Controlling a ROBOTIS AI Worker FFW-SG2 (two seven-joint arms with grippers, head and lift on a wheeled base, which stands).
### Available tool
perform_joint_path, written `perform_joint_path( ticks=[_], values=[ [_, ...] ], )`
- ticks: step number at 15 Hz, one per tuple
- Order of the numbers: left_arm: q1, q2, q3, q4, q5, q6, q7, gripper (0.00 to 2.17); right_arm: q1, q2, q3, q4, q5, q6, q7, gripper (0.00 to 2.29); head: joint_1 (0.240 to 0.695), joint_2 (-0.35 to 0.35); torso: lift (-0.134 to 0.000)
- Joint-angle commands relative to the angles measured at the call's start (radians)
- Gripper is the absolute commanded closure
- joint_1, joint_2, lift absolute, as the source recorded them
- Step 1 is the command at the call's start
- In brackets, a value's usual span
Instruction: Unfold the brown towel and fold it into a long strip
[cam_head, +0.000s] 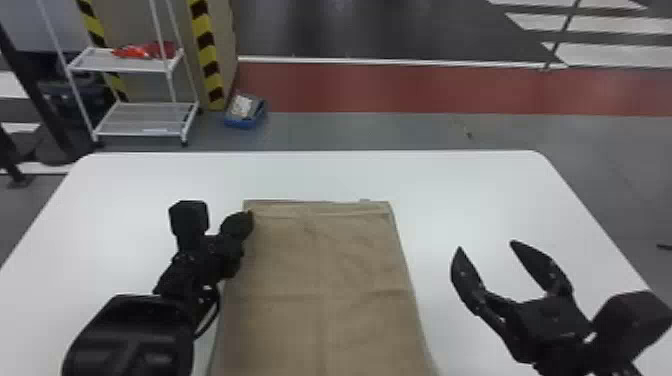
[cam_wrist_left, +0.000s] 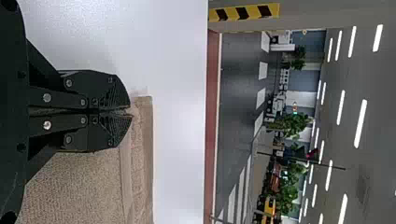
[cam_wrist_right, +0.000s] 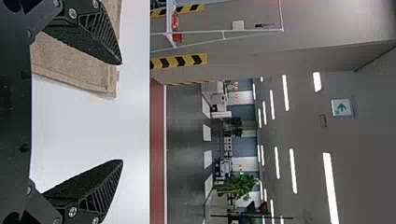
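The brown towel (cam_head: 325, 280) lies flat on the white table as a long rectangle, its near end running past the bottom edge of the head view. At its far left corner is my left gripper (cam_head: 250, 215). In the left wrist view the left gripper (cam_wrist_left: 131, 113) has its fingertips together, pinching the towel's corner by the hem (cam_wrist_left: 140, 163). My right gripper (cam_head: 486, 245) stands open to the right of the towel, over bare tabletop. The right wrist view has the right gripper (cam_wrist_right: 122, 112) with its fingers wide apart and the towel (cam_wrist_right: 74, 63) beyond one of them.
The white table (cam_head: 500, 190) extends around the towel on its far, left and right sides. On the floor past its far edge stand a white wire shelf (cam_head: 145, 117) and a blue bin (cam_head: 244, 111).
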Motion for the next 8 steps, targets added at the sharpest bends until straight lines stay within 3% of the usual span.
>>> perform_joint_path(
  ticks=[1, 6, 8],
  values=[
    [0.027, 0.000, 0.001, -0.047, 0.000, -0.001, 0.007, 1.45, 0.002, 0.001, 0.000, 0.000, 0.000, -0.003, 0.000, 0.14, 0.695, -0.047, -0.123],
    [0.185, 0.002, -0.004, -0.345, -0.011, 0.020, 0.030, 1.45, 0.001, 0.001, 0.003, 0.000, -0.002, -0.003, 0.000, 0.14, 0.695, -0.052, -0.123],
    [0.263, 0.003, -0.020, -0.515, -0.024, 0.137, 0.015, 1.45, 0.001, 0.001, 0.003, 0.002, -0.008, -0.003, -0.001, 0.14, 0.695, -0.062, -0.123]
  ],
)
